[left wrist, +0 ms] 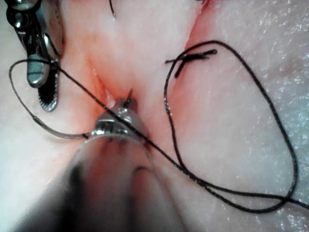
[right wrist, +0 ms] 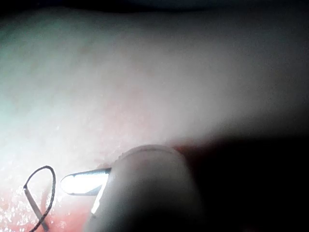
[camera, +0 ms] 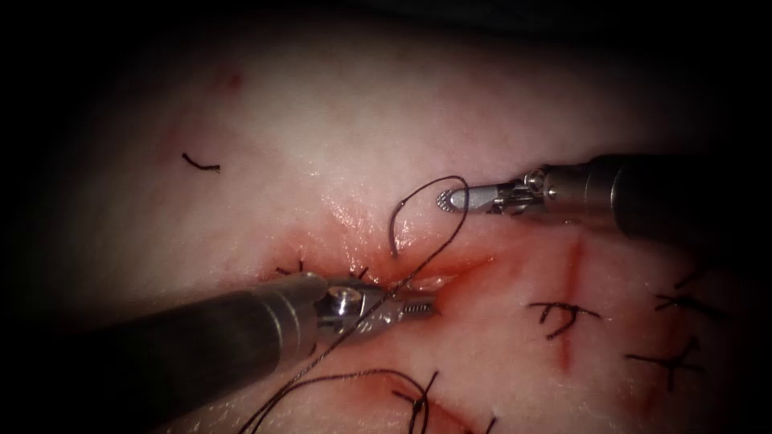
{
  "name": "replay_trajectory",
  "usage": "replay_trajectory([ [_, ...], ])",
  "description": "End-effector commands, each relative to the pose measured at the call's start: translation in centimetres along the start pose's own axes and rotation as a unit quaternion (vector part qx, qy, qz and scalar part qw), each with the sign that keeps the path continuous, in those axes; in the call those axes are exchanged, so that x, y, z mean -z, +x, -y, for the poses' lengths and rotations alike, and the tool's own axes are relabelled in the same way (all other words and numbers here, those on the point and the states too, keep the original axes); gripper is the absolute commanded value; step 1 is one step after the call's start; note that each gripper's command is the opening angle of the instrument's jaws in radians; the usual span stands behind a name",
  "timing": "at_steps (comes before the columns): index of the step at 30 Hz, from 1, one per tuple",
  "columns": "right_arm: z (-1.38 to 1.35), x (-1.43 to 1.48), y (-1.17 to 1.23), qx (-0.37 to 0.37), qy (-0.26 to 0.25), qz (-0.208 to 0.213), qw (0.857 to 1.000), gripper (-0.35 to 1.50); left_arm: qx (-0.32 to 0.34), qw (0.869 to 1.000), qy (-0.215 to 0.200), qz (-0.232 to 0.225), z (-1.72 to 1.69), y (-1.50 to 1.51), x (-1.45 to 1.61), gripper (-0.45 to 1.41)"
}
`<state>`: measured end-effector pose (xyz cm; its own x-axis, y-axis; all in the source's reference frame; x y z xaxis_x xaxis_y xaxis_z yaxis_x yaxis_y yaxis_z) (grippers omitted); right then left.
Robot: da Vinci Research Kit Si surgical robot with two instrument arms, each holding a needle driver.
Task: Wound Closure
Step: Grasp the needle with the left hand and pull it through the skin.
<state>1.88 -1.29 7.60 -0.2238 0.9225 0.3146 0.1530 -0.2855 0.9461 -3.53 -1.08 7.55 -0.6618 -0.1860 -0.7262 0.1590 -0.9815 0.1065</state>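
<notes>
The tissue (camera: 362, 120) has a red, wet cut (camera: 470, 261) at mid-picture. My left tool (camera: 430, 304) comes in from the lower left with its tips in the cut, jaws shut on the needle near its tip (left wrist: 126, 102). The needle (camera: 393, 233) goes through the tissue. Its grey tail stands up out of the surface just above the cut (left wrist: 60, 129) (right wrist: 31, 205). Dark thread (camera: 450, 233) loops from the tail, crosses the left tool and runs off at the lower edge (left wrist: 231, 193). My right tool (camera: 445, 201) hovers right of the loop, jaws open and holding nothing (left wrist: 41, 96).
Tied dark stitches sit right of the cut (camera: 563, 315) (camera: 675, 301) (camera: 667, 362) and below it (camera: 418, 402), and another knot lies inside the thread loop (left wrist: 193, 57). A cut end of thread (camera: 201, 166) lies at the upper left. Red fluid wets the cut's edges.
</notes>
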Motion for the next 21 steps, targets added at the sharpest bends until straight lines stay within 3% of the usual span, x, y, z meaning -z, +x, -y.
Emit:
replay_trajectory([
  [1, -0.10, -0.06, 0.01, 0.001, -0.001, -0.002, 1.000, 0.36, 0.007, 1.000, 0.010, -0.009, 0.06, 0.05, 0.03, -0.45],
  [4, -0.12, -0.05, 0.00, 0.000, -0.001, -0.001, 1.000, 0.32, 0.043, 0.998, 0.025, -0.027, 0.07, 0.18, 0.17, -0.45],
  [7, -0.13, -0.04, -0.04, 0.000, 0.000, -0.001, 1.000, 0.39, 0.118, 0.986, 0.023, -0.119, 0.09, 0.44, 0.39, -0.45],
  [9, -0.12, -0.04, -0.05, 0.000, 0.000, -0.001, 1.000, 0.41, 0.145, 0.977, 0.021, -0.156, 0.12, 0.55, 0.48, -0.45],
  [10, -0.12, -0.04, -0.06, 0.000, 0.000, -0.001, 1.000, 0.43, 0.174, 0.965, 0.013, -0.196, 0.16, 0.65, 0.57, -0.45],
  [12, -0.12, -0.05, -0.06, 0.000, 0.000, -0.001, 1.000, 0.48, 0.191, 0.955, 0.004, -0.227, 0.20, 0.74, 0.63, -0.45],
  [15, -0.11, -0.04, -0.07, -0.001, 0.000, -0.001, 1.000, 0.71, 0.224, 0.935, -0.009, -0.275, 0.25, 0.85, 0.71, -0.45],
  [16, -0.10, -0.03, -0.10, -0.004, 0.001, 0.000, 1.000, 0.83, 0.260, 0.916, -0.024, -0.304, 0.25, 0.90, 0.75, -0.45],
  [17, -0.09, -0.02, -0.11, -0.004, 0.001, 0.002, 1.000, 0.86, 0.272, 0.908, -0.032, -0.316, 0.25, 0.92, 0.76, -0.45],
  [18, -0.07, 0.00, -0.15, -0.005, 0.003, 0.008, 1.000, 0.93, 0.294, 0.891, -0.042, -0.343, 0.25, 0.94, 0.79, -0.45],
  [21, -0.01, 0.08, -0.26, -0.010, 0.007, 0.020, 1.000, 1.00, 0.320, 0.868, -0.068, -0.373, 0.22, 0.99, 0.82, -0.45],
])
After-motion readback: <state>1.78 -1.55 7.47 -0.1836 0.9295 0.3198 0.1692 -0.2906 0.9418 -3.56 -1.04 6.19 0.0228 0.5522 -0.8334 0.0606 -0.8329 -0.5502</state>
